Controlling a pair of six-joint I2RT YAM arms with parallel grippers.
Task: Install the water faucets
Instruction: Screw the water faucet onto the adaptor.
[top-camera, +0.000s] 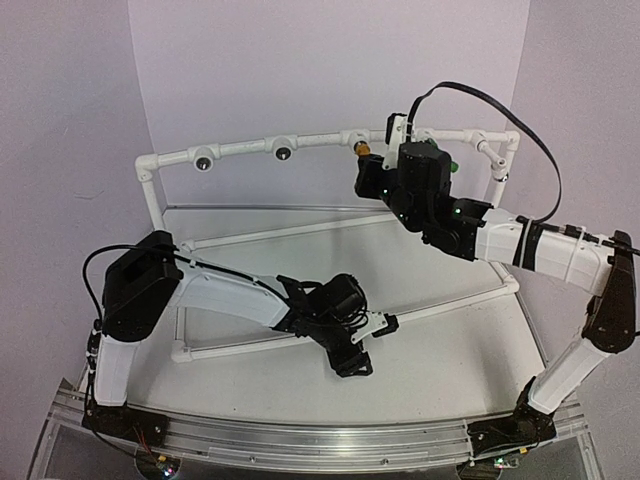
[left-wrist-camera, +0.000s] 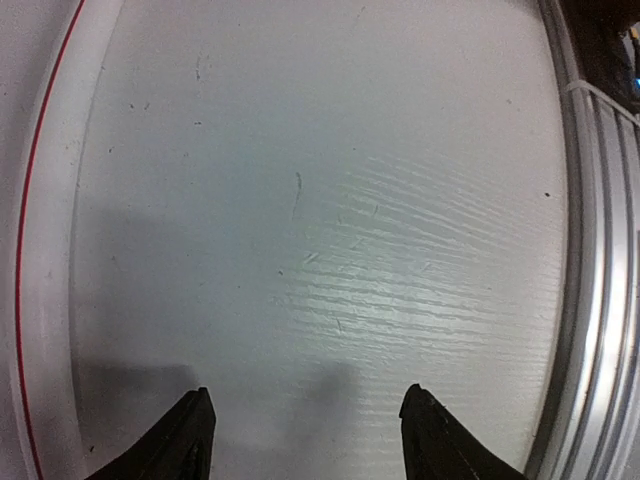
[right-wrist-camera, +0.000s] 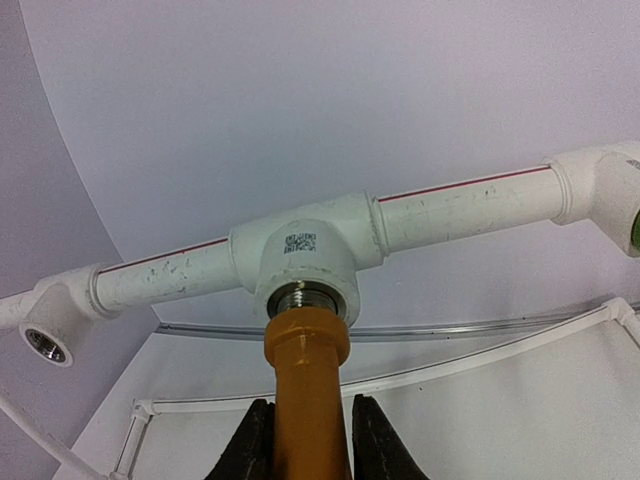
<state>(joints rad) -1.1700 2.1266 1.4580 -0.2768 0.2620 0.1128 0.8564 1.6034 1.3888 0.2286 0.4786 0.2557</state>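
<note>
At the top rail (right-wrist-camera: 460, 207) of the pipe frame, the right gripper (right-wrist-camera: 312, 432) is clenched on the orange faucet (right-wrist-camera: 307, 350), one finger on each side of its body. The faucet's threaded end sits in the mouth of the middle tee (right-wrist-camera: 305, 245), with a few turns of thread showing between its collar and the tee. Faucet axis looks in line with the socket; can't tell how tight it is.

Next fitting to the left has an open socket (right-wrist-camera: 45, 343) with metal thread visible inside. The green faucet (right-wrist-camera: 632, 228) is only a sliver at the fitting to the right, cropped by the frame edge, so I can't tell how it sits.

The left gripper (left-wrist-camera: 310, 442) is released, fingers spread and pointing down at bare desk (left-wrist-camera: 300, 200). Overhead, the left arm lies folded low across the near middle of the desk, well apart from both faucets. Its wrist view has a red-striped base pipe (left-wrist-camera: 45, 250) down the left edge and the aluminium edge strip (left-wrist-camera: 590, 300) down the right.
</note>
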